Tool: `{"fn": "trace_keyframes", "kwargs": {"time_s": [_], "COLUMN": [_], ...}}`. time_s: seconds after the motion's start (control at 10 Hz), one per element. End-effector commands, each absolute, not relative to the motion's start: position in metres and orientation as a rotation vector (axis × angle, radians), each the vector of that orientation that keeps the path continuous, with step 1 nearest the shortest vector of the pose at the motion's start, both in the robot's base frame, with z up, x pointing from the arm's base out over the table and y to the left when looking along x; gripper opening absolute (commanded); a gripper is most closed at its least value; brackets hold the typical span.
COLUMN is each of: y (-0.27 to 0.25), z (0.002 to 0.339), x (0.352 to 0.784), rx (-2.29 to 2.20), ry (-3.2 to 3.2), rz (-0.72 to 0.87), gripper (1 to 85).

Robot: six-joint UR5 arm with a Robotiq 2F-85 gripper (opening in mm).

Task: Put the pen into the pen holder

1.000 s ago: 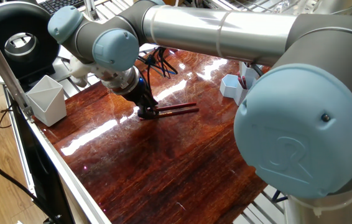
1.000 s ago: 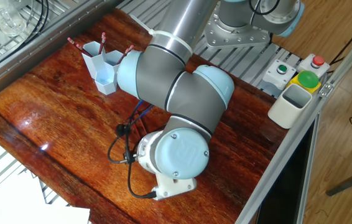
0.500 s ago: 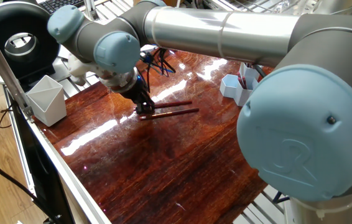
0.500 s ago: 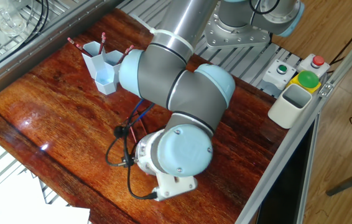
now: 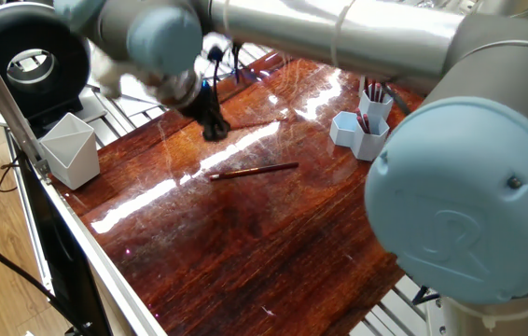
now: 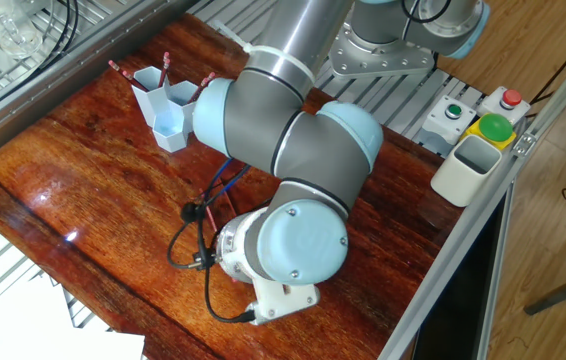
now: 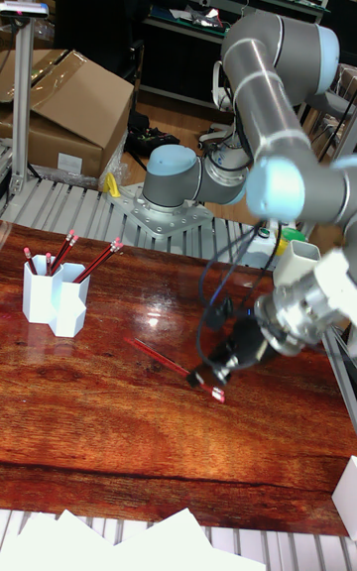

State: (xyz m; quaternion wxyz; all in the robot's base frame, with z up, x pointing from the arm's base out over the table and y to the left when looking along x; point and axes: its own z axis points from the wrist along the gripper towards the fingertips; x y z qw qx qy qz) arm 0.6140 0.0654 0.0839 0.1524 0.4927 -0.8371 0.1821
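Note:
The pen (image 5: pixel 255 170), thin and dark red, lies flat on the glossy wooden table (image 5: pixel 245 243). My gripper (image 5: pixel 213 126) is blurred, up and to the left of the pen's left end and apart from it. Its dark fingers look closed on a second thin dark red pen. In the tall fixed view the pen (image 7: pixel 164 358) lies on the wood with the gripper (image 7: pixel 216 365) over its near end. The light blue pen holder (image 5: pixel 362 131) stands at the table's far right with several red pens in it. It also shows as the holder (image 6: pixel 168 112) and the holder (image 7: pixel 55 298). The arm hides the gripper in the other fixed view.
A pale grey-white angular cup (image 5: pixel 68 149) stands at the table's left edge. A white box (image 6: pixel 466 167) and a button panel (image 6: pixel 488 120) sit at the table's side. Loose cables (image 6: pixel 208 205) hang by the wrist. Papers (image 7: pixel 149 541) lie at the near edge.
The gripper has risen, away from the pen's end. The pen now lies alone on the table.

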Motion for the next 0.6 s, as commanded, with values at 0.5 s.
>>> {"fn": "trace_keyframes", "kwargs": {"time_s": [0.5], "y": [0.044], "z": [0.153], "x": [0.617], "rx": [1.411], "ry": [-2.554], "rz": [0.444], "gripper": [1.0]}}
